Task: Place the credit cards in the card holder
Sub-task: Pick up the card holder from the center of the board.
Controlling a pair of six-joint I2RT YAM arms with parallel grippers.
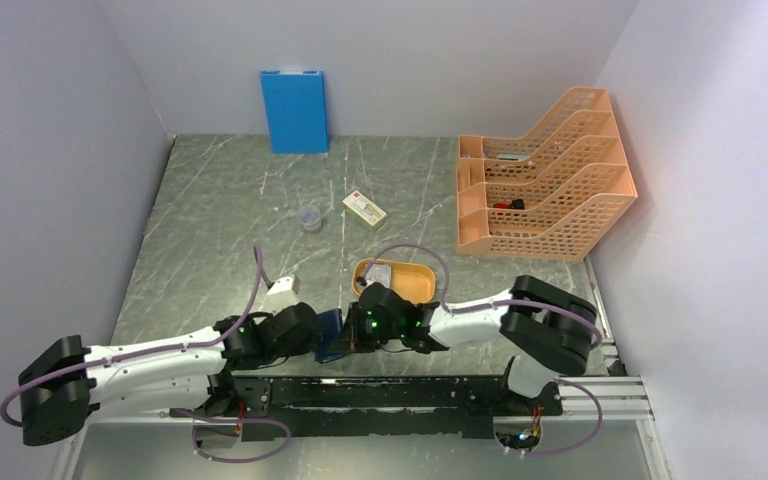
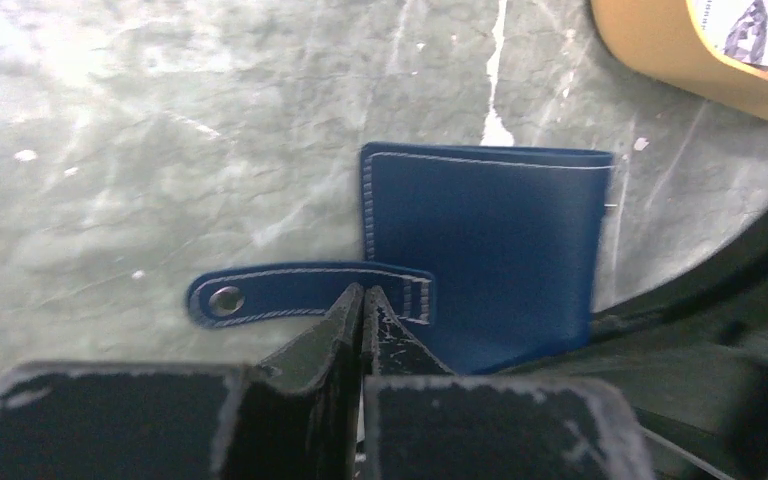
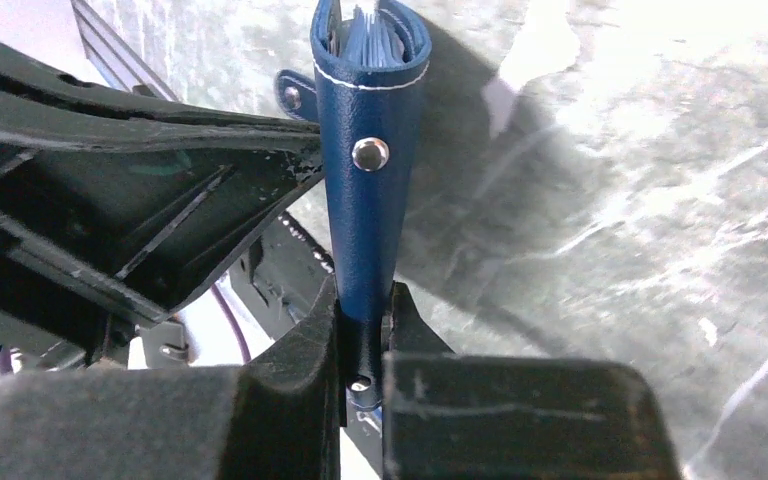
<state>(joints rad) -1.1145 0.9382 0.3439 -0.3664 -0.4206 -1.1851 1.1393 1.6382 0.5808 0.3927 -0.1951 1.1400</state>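
The card holder is a dark navy wallet, held upright just above the table between my two grippers. My right gripper is shut on its lower edge; its folded, snap-studded body rises from the jaws with lighter blue layers at the top. My left gripper is shut, its tips against the wallet's snap tab, beside the body. A whitish piece, my left gripper's camera housing, shows left of the grippers. I cannot tell if cards are inside the holder.
An orange oval tray with a pale item in it sits just behind the right gripper, and shows in the left wrist view. Farther back are a cream box, a clear cup, a blue upright folder and an orange rack.
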